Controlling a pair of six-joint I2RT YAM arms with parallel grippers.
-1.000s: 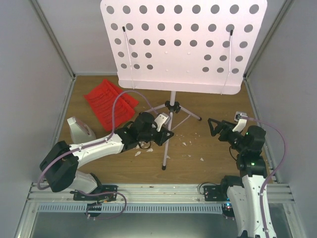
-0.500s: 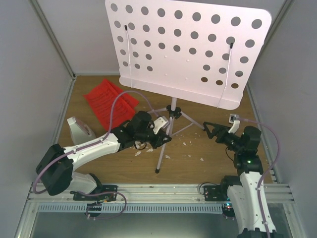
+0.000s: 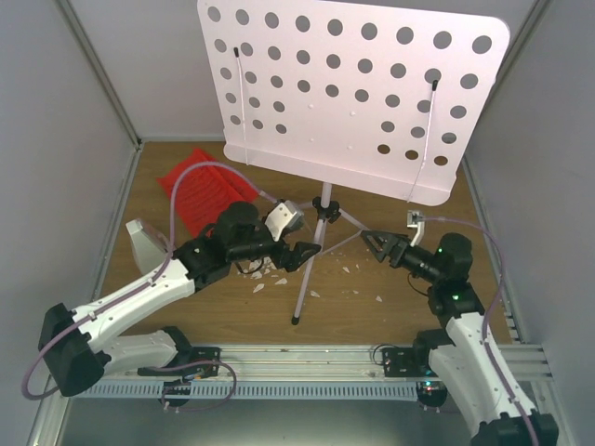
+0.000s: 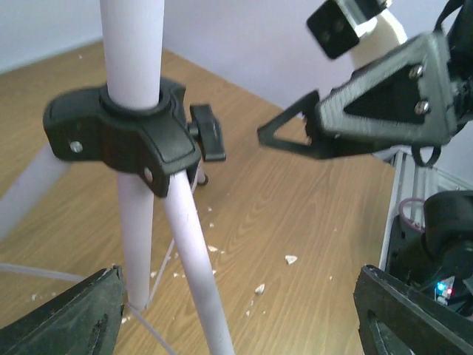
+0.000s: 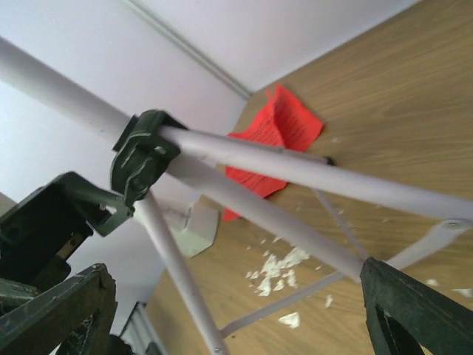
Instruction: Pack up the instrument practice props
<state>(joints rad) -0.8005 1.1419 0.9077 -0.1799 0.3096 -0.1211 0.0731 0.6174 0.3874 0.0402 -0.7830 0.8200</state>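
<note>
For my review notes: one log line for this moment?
left end effector: open at stand leg | right end effector: open near tripod hub | music stand: standing, not packed

My brown wooden table [image 3: 390, 325] carries the white tripod legs [image 3: 304, 283], standing between my left end effector [image 3: 307, 255] and right end effector [image 3: 372, 243]. Small white crumbs [image 3: 265, 274] lie scattered beneath my left end effector. Red ribbed sheets [image 3: 200, 186] lie beyond it, and a small white pyramid-shaped metronome [image 3: 144, 243] sits to its left.
</note>
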